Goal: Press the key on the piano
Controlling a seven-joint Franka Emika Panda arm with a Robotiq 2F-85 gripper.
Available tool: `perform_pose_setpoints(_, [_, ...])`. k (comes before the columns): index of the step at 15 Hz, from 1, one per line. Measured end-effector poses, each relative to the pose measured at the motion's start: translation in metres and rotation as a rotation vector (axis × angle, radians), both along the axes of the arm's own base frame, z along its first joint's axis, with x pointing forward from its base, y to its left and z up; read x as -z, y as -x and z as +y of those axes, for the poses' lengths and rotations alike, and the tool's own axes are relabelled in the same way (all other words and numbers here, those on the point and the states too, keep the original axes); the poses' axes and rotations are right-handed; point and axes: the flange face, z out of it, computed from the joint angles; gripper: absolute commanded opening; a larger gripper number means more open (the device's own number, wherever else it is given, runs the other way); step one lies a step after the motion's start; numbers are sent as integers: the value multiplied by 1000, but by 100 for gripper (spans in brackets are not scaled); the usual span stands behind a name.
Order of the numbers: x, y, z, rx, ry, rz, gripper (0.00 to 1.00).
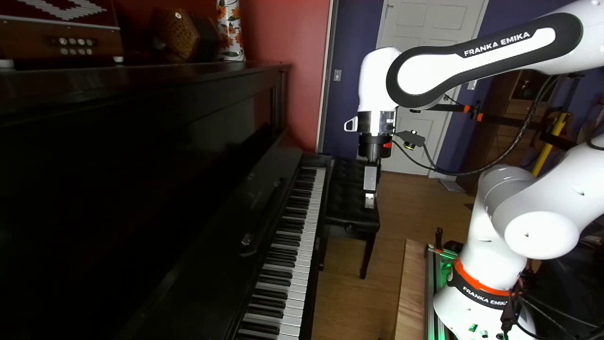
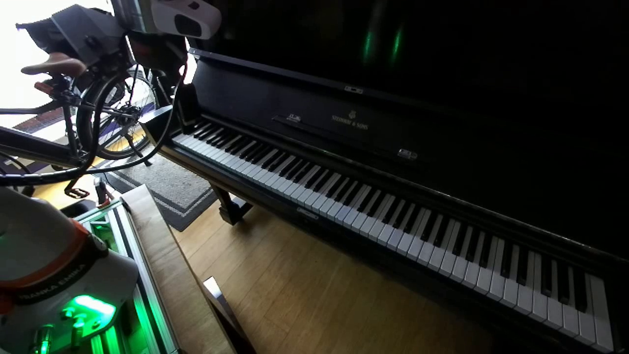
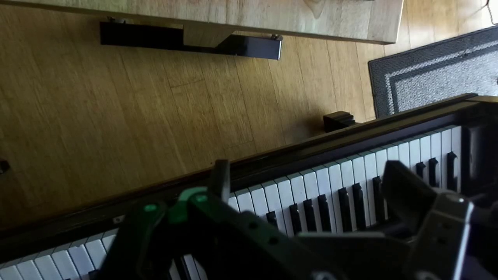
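The piano (image 1: 155, 156) is a glossy black upright with its lid open and a long row of white and black keys (image 1: 304, 231). The piano (image 2: 275, 113) and its keys (image 2: 363, 216) also show in an exterior view. My gripper (image 1: 370, 202) points down, to the side of the keyboard away from the piano's upright panel, and sits above key level. In the wrist view my gripper (image 3: 311, 171) has its two fingers wide apart with nothing between them. The keys (image 3: 299, 186) show beyond the fingers, apart from them. The fingers and linkage hide part of the keyboard.
A black padded bench (image 1: 349, 193) stands at the far end of the keyboard, behind the gripper. The robot stands on a wooden table (image 1: 408, 293); its edge (image 3: 311, 23) shows in the wrist view. A bicycle (image 2: 123, 113) and a grey rug (image 2: 169, 184) lie beyond the piano.
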Motion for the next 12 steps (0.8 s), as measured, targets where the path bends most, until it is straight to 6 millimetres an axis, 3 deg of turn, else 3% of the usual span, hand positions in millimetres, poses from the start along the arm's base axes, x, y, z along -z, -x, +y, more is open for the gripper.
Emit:
perform_pose_setpoints(8, [0,0,0,0,1,0,100])
perform_pose_setpoints(12, [9,-19,-7,60,57,-60,100])
